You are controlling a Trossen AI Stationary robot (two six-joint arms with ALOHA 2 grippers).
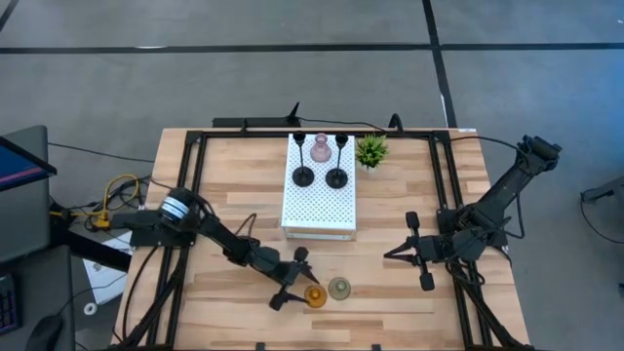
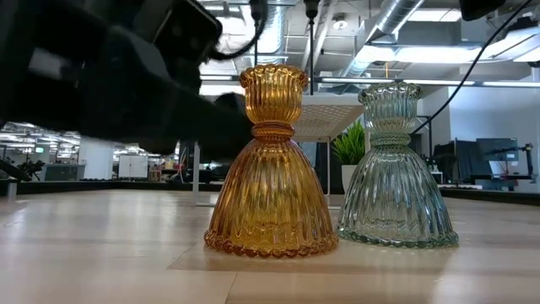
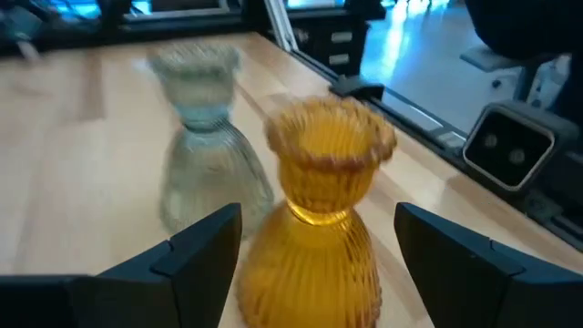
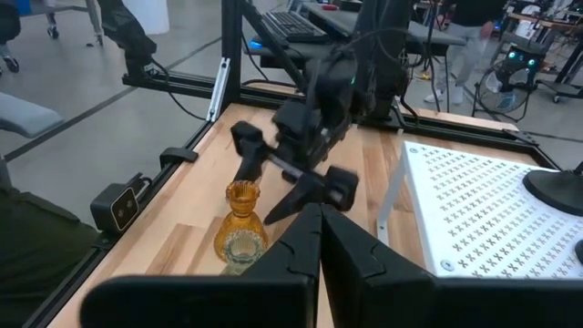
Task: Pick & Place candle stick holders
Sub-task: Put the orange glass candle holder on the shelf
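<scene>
The left gripper (image 1: pixel 297 278) sits low over the near part of the wooden table (image 1: pixel 234 185), its fingers (image 3: pixel 196 251) spread wide apart on either side of the amber holder (image 1: pixel 314 295). In the left wrist view both fingers show a gap to the glass, so nothing is clamped. The amber holder stands upright on the wood near the table's front edge. Just beside it, to the right, the grey-green holder (image 1: pixel 339 288) also stands upright; in the low view the two bases (image 2: pixel 270 241) sit close, and whether they touch cannot be told.

Farther back, in the middle of the table, a white perforated board (image 1: pixel 320 210) carries three more holders. The left black holder (image 1: pixel 303 175) and the right black holder (image 1: pixel 336 177) stand side by side on their round bases, and the pink holder (image 1: pixel 320 150) stands behind and between them. A small green plant (image 1: pixel 370 149) sits on the wood just off the board's far right corner.

On the right, the right gripper (image 1: pixel 392 253) waits well apart from the holders, its fingers pressed together and holding nothing.
</scene>
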